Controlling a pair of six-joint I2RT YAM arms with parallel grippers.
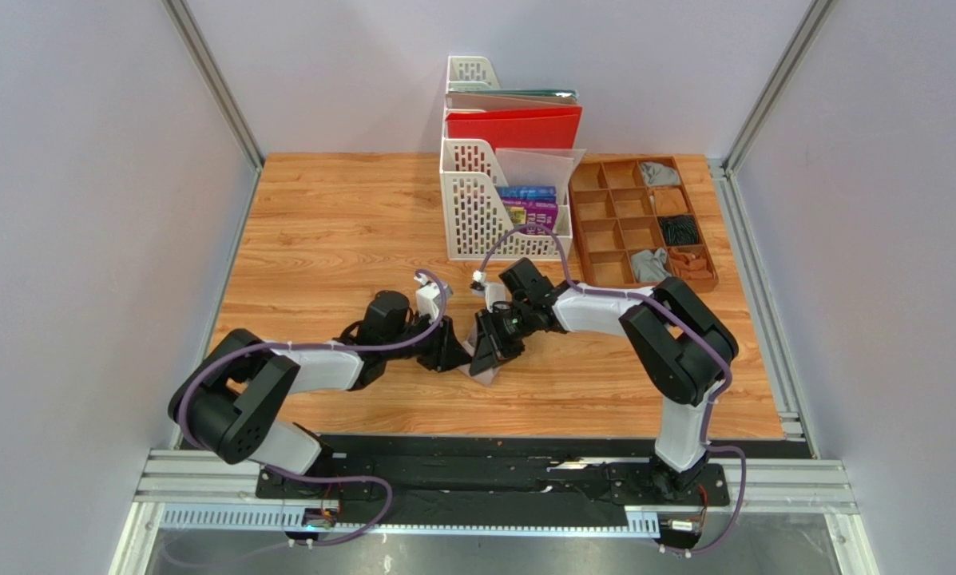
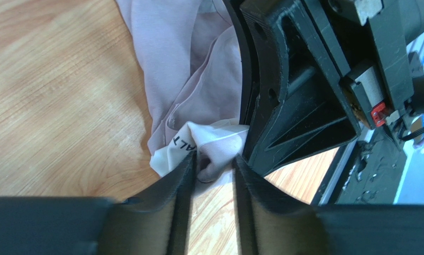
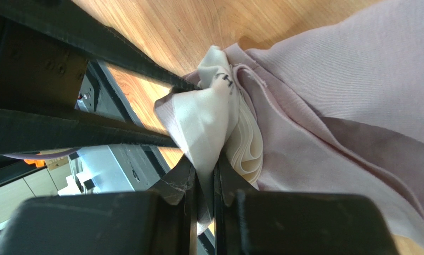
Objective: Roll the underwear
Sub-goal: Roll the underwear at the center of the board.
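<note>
The pale pinkish-beige underwear [image 2: 187, 69] lies crumpled on the wooden table, its cream edge band [image 3: 246, 149] bunched up near both grippers. My right gripper [image 3: 207, 167] is shut on a fold of the band and cloth. My left gripper [image 2: 213, 159] faces it from the left, its jaws partly open astride a small fold of the same underwear, with bare table showing between the fingers further back. In the top view both grippers [image 1: 459, 351] [image 1: 494, 339] meet at the table's middle and hide most of the underwear [image 1: 484, 374]. No grey garment shows loose on the table.
White file holders [image 1: 494, 204] with a red folder [image 1: 514, 126] stand at the back centre. A wooden compartment tray [image 1: 600, 240] holding several rolled garments sits at the back right. The right arm's black gripper body [image 2: 294, 95] fills the left wrist view's right side.
</note>
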